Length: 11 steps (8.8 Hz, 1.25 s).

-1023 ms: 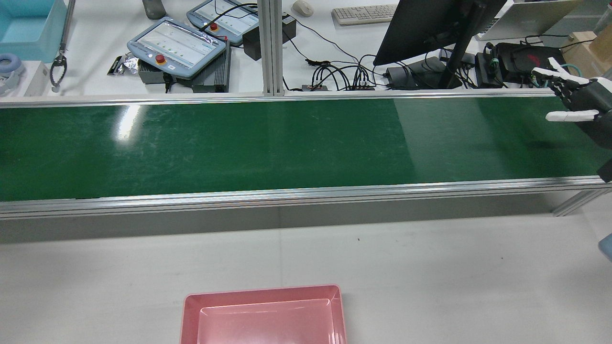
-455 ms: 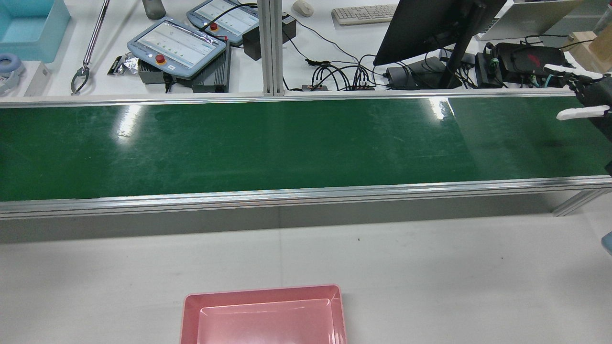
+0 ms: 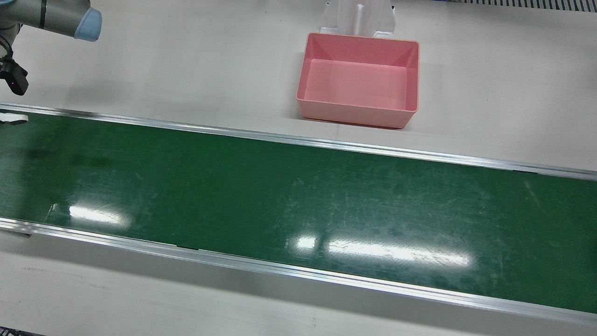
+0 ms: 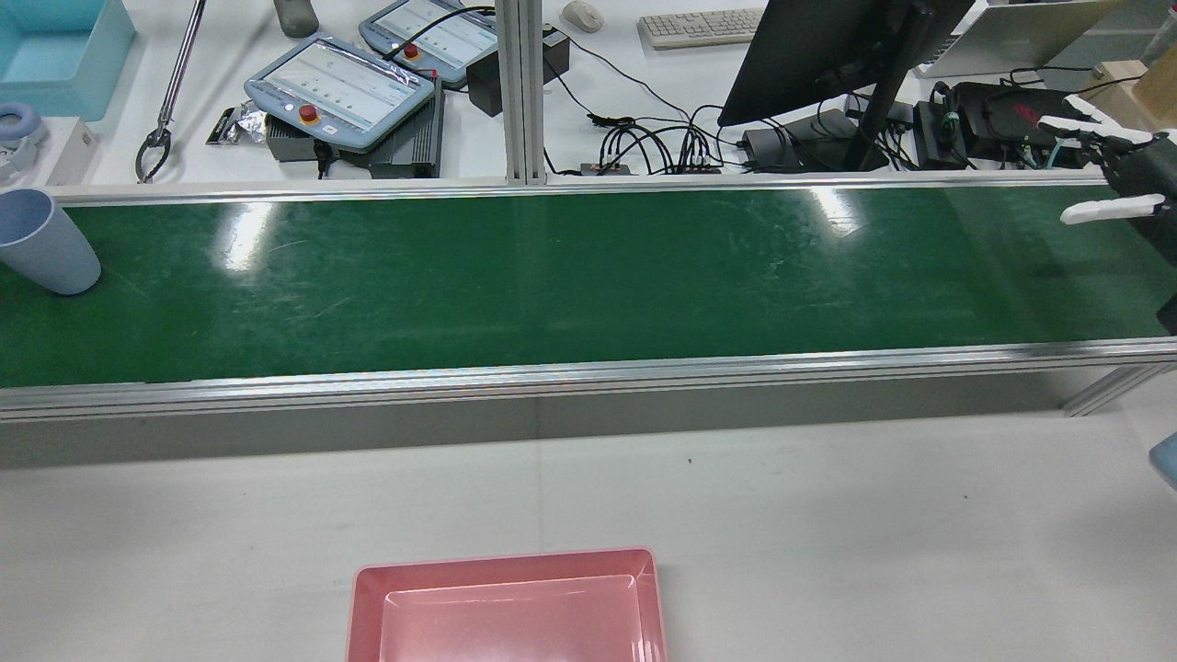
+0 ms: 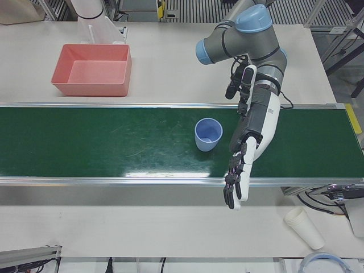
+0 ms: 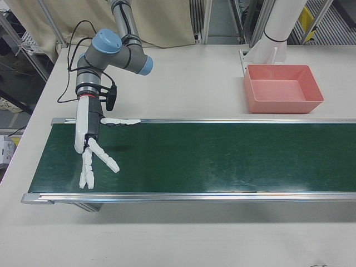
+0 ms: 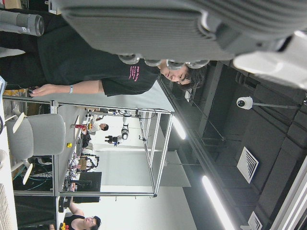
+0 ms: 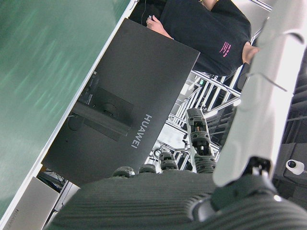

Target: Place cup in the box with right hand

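Note:
A light blue cup (image 4: 41,241) stands upright at the left end of the green belt (image 4: 570,276); it also shows in the left-front view (image 5: 208,134). The pink box (image 4: 506,607) is empty on the white table on the robot's side of the belt; it also shows in the front view (image 3: 359,79) and the right-front view (image 6: 283,88). My right hand (image 6: 93,154) is open and empty over the belt's far right end, far from the cup; the rear view shows it at the right edge (image 4: 1117,179). My left hand (image 5: 242,170) is open, hanging beside the cup without touching it.
Beyond the belt stand a monitor (image 4: 828,55), teach pendants (image 4: 340,87), cables, a metal grabber tool (image 4: 170,92) and a light blue bin (image 4: 55,37). White paper cups (image 5: 304,227) lie on the operators' side table.
The blue cup has appeared at the belt's left end. My right hand shifted slightly to the right and stays open. The grabber tool moved behind the belt.

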{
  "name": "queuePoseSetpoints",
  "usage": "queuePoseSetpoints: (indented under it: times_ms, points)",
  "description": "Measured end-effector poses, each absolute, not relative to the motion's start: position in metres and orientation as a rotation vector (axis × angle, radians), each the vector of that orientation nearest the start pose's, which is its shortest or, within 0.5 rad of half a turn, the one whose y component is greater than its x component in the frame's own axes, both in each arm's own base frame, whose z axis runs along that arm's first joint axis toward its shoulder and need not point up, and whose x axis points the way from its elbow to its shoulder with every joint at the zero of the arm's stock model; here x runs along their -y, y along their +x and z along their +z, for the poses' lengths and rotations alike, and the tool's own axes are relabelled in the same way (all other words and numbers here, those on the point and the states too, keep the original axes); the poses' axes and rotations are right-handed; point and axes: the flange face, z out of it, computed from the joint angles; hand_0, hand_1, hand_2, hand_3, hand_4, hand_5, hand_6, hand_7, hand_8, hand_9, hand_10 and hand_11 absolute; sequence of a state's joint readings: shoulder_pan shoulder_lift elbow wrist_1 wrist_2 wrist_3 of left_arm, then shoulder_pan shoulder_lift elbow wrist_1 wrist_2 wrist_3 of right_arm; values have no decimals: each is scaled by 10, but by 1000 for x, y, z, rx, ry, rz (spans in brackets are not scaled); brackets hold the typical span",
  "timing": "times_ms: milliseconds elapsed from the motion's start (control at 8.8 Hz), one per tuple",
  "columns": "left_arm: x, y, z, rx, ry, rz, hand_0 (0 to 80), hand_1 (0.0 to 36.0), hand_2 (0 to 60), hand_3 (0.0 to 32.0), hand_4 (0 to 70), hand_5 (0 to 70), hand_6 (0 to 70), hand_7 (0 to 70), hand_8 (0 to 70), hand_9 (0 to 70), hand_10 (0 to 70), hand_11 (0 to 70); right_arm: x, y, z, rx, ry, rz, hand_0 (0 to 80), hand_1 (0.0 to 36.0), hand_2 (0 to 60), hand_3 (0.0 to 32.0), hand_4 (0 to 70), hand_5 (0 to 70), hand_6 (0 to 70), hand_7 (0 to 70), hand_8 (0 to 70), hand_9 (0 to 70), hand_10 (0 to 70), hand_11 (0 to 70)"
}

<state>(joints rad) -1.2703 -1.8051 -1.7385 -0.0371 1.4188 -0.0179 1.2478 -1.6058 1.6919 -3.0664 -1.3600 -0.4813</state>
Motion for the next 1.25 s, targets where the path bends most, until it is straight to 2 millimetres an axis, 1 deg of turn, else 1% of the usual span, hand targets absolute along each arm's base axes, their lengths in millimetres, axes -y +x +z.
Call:
queuePoseSetpoints:
  times_ms: [114, 227, 455, 568, 795, 909, 1136, 1250]
  points:
    - [609, 33, 471, -2611, -290, -1678, 0, 0, 0, 0, 0, 0, 0, 0, 0, 0, 0, 0, 512, -8, 635, -2659, -465, -2221, 514, 182, 100, 0, 50, 48, 29, 90, 0, 4, 0, 0]
    - [609, 33, 471, -2612, -290, -1678, 0, 0, 0, 0, 0, 0, 0, 0, 0, 0, 0, 0, 512, -7, 634, -2652, -469, -2220, 524, 152, 0, 0, 77, 46, 28, 91, 0, 4, 0, 0]
    - [609, 33, 471, -2612, -290, -1679, 0, 0, 0, 0, 0, 0, 0, 0, 0, 0, 0, 0, 511, -7, 634, -2646, -470, -2219, 525, 152, 0, 0, 84, 45, 29, 99, 0, 5, 0, 0]
    - [609, 33, 471, -2612, -290, -1678, 0, 0, 0, 0, 0, 0, 0, 0, 0, 0, 0, 0, 511, -8, 635, -2645, -472, -2225, 508, 175, 100, 0, 50, 45, 26, 82, 0, 2, 0, 0]
    - [609, 33, 471, -2612, -290, -1678, 0, 0, 0, 0, 0, 0, 0, 0, 0, 0, 0, 0, 511, -12, 638, -2646, -462, -2234, 514, 153, 32, 0, 62, 45, 26, 80, 0, 2, 0, 0]
    - [609, 33, 471, -2612, -290, -1678, 0, 0, 0, 0, 0, 0, 0, 0, 0, 0, 0, 0, 511, -14, 638, -2647, -452, -2234, 506, 172, 100, 0, 52, 45, 28, 86, 0, 3, 0, 0]
    - [609, 33, 471, -2611, -290, -1678, 0, 0, 0, 0, 0, 0, 0, 0, 0, 0, 0, 0, 511, -16, 639, -2647, -441, -2236, 514, 152, 34, 0, 78, 44, 29, 98, 0, 5, 0, 0]
    - [609, 33, 471, -2611, -290, -1679, 0, 0, 0, 0, 0, 0, 0, 0, 0, 0, 0, 0, 511, -17, 639, -2648, -439, -2236, 498, 179, 134, 0, 52, 44, 30, 100, 0, 6, 0, 0]
